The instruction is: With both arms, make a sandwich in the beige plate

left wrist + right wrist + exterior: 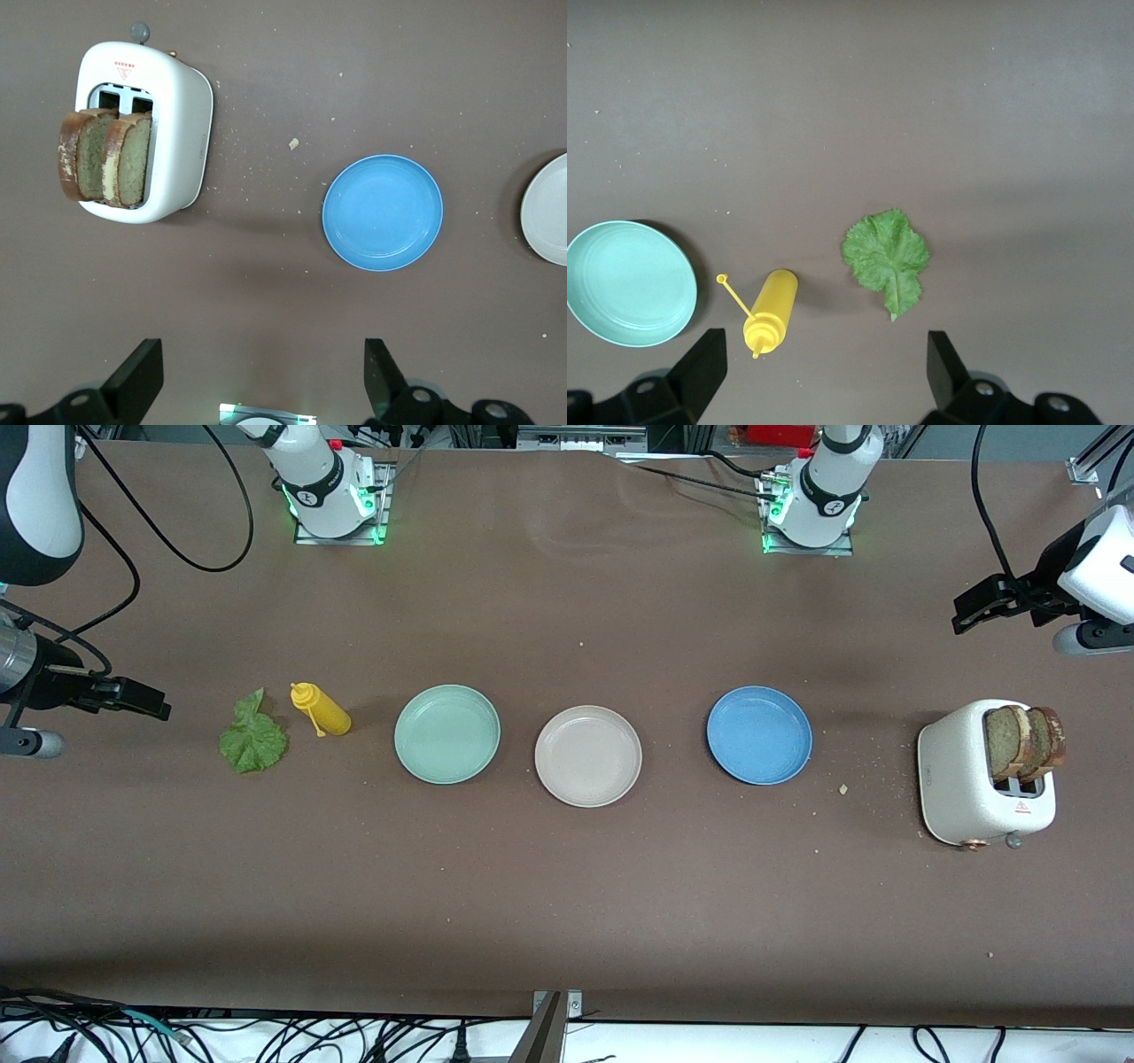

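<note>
Along the middle of the brown worktop (567, 903), three plates are lying in a row: the mint green plate (446, 733) toward the right arm's end, the beige plate (587, 755) in the centre and sitting bare, and the blue plate (759, 734) toward the left arm's end. Two slices of brown toasted bread (1023, 741) are standing upright in the slots of a white toaster (961, 779) near the left arm's end. A green lettuce leaf (253, 736) is lying flat near the right arm's end, with a yellow squeeze bottle (321, 708) lying on its side just beside it, between the leaf and the mint green plate. Crumbs (842, 788) are scattered between the blue plate and the toaster. The left hand (970, 613) is hovering with fingers spread apart and holding nothing, over the worktop by the toaster. The right hand (151, 701) is hovering likewise, fingers apart and gripping nothing, over the worktop by the leaf.
</note>
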`<control>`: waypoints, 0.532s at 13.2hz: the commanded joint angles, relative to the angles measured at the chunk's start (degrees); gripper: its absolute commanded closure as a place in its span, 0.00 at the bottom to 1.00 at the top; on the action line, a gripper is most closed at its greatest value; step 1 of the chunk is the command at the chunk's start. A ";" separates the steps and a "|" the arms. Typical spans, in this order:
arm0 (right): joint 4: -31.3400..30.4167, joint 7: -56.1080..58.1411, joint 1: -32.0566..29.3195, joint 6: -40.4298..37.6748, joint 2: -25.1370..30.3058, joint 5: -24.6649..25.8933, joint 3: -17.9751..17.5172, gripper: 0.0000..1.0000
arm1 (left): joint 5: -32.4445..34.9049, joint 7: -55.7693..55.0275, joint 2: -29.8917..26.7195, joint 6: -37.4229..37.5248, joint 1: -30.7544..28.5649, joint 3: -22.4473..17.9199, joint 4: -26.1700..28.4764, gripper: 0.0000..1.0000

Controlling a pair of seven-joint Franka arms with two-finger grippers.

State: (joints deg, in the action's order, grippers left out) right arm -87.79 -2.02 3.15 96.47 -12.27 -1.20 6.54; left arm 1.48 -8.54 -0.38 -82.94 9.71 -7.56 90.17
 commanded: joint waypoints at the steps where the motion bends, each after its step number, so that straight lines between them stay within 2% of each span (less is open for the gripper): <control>1: -0.89 -0.36 -0.07 0.65 0.85 -0.21 -0.21 0.00 | 0.72 -0.16 -0.32 -0.47 -0.31 0.27 0.36 0.00; 7: -0.89 -0.97 0.02 0.65 0.76 -0.30 -0.21 0.00 | 0.72 -0.16 -0.15 -0.73 -0.31 0.27 0.27 0.00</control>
State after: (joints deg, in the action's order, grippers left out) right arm -87.79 -2.08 3.14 96.48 -12.28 -1.20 6.53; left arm 1.48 -8.54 -0.37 -83.01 9.70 -7.56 90.17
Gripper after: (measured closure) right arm 0.000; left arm 0.000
